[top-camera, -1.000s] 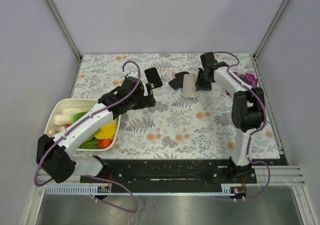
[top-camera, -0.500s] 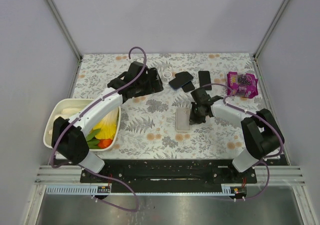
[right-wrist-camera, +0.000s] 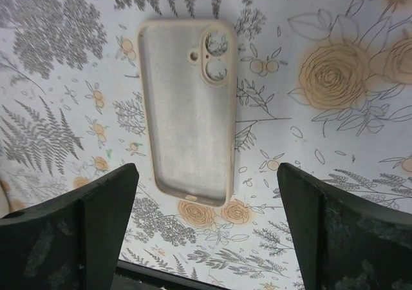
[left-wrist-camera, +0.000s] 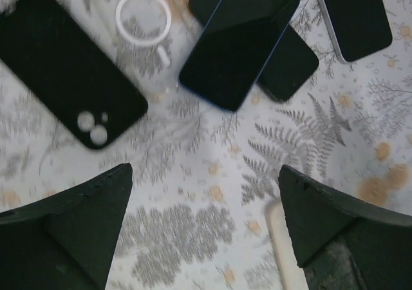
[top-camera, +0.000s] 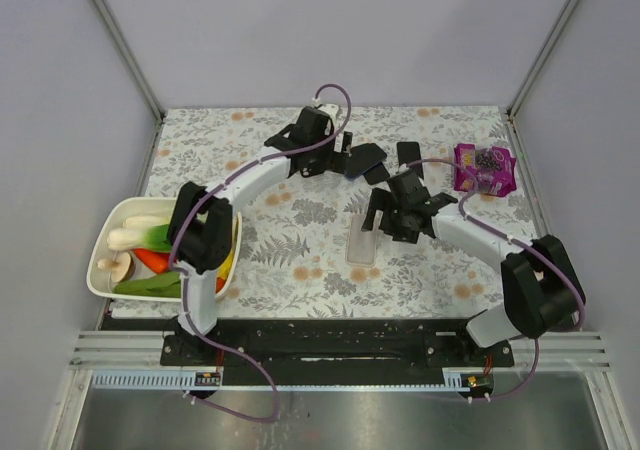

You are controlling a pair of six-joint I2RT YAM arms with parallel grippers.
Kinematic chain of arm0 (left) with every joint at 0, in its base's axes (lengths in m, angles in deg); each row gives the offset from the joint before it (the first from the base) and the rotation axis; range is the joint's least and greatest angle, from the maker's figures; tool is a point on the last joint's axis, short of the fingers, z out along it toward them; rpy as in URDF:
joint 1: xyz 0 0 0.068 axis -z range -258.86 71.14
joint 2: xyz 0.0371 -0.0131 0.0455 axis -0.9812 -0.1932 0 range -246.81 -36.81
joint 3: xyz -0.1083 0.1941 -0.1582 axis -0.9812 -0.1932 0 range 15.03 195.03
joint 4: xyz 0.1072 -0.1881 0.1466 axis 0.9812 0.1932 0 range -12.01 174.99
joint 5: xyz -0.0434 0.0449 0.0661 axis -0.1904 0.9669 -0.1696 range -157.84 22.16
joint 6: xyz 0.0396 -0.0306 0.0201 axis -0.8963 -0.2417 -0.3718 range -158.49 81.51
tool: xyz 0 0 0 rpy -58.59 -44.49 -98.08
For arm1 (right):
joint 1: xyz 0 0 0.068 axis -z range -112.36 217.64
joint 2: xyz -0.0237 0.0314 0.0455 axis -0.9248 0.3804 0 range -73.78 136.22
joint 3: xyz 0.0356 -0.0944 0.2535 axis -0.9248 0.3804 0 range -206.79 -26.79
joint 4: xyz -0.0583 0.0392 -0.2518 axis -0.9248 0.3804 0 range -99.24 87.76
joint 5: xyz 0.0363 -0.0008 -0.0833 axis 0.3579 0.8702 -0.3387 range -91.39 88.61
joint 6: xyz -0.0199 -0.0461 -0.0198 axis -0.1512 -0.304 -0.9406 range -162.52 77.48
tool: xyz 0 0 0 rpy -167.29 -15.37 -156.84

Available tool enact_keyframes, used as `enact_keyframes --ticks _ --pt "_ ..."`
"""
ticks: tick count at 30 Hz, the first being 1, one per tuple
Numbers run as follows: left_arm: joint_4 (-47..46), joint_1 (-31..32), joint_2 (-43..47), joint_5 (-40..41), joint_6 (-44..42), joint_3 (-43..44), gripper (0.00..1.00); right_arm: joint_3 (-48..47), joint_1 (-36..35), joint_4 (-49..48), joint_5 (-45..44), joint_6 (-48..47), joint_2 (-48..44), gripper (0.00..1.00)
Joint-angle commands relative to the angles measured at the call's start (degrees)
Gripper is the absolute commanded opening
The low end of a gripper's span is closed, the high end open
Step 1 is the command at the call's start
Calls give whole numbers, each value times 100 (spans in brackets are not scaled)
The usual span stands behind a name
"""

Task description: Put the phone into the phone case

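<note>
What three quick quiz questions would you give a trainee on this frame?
1. True or false: the right gripper is clamped on the beige case.
2. Which face of the case points up? A: hollow inside. B: outer back. C: neither, it stands on edge.
3. Fill in: the left gripper is open near the blue-edged ___.
Key: 1 false, it is open, the case lies free on the table. 2 A. 3 phone.

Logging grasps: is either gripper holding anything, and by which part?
Nothing is held. The right gripper is open above the beige rubbery phone case; the left gripper is open above black smartphones.
</note>
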Motion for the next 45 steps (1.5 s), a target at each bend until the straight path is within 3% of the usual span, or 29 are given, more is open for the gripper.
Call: enact_keyframes --ticks 1,4,9,25,35,45 --pt "-28 -50 -1034 -527 -1725 1573 99 -292 360 29 -135 -58 -401 99" --pt "517 -129 -1870 -800 -2140 2848 99 -283 641 38 190 -31 -594 100" --pt "747 -471 -2610 -1598 -2097 3650 99 -415 888 117 279 -75 -946 99" --pt "237 -507 -3199 -2215 -1209 3773 99 -784 1046 214 402 -154 -911 100" --pt "88 -454 -3401 -2110 -682 4011 99 -925 1161 205 595 -260 -710 99" --pt "-325 -595 -3630 -2312 285 3985 99 -1715 1477 -111 1017 -66 300 99"
